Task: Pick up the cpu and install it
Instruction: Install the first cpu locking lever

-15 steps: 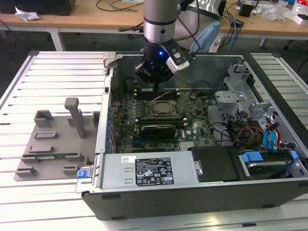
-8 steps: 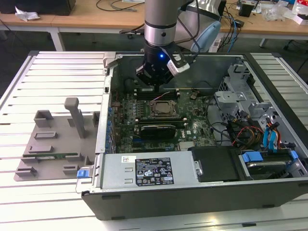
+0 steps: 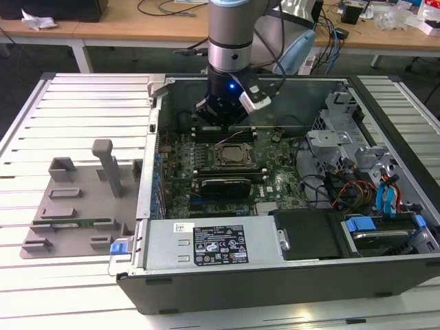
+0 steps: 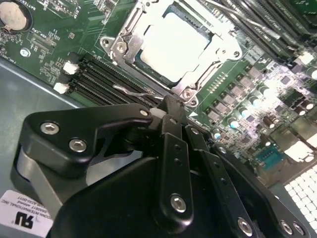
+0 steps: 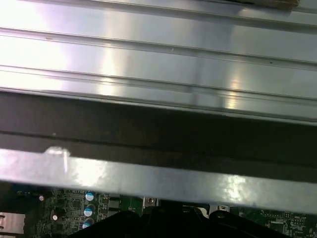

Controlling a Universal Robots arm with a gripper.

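Exterior view: the arm (image 3: 230, 34) reaches down into the open case (image 3: 275, 275), which lies on a slatted table (image 3: 82, 103). The gripper (image 3: 223, 127) hangs low over the motherboard (image 3: 275, 182), close to the case's far wall and just beyond the socket frame (image 3: 234, 157).

The cpu (image 3: 234, 157) sits in that frame, near the middle of the board; its pale metal top faces up and it lies flat and square inside the black surround. In the second wrist view the cpu (image 4: 178, 42) shows bright and silvery within the frame (image 4: 124, 47), with the dark memory slots (image 4: 106, 82) alongside.

That same view shows the gripper (image 4: 171, 111) with its fingers (image 4: 173, 134) drawn together, tips meeting, nothing between them. The tips hover just off the frame's edge, apart from the cpu.

A grey fixture (image 3: 75, 206) with upright pegs rests on the table toward the exterior view's left, against the case's side. The power supply (image 3: 206, 244) lies along the case's near wall.

In the first wrist view, the case's dark wall (image 5: 158, 129) and the table's slats (image 5: 158, 49) cross above a strip of board (image 5: 74, 206).
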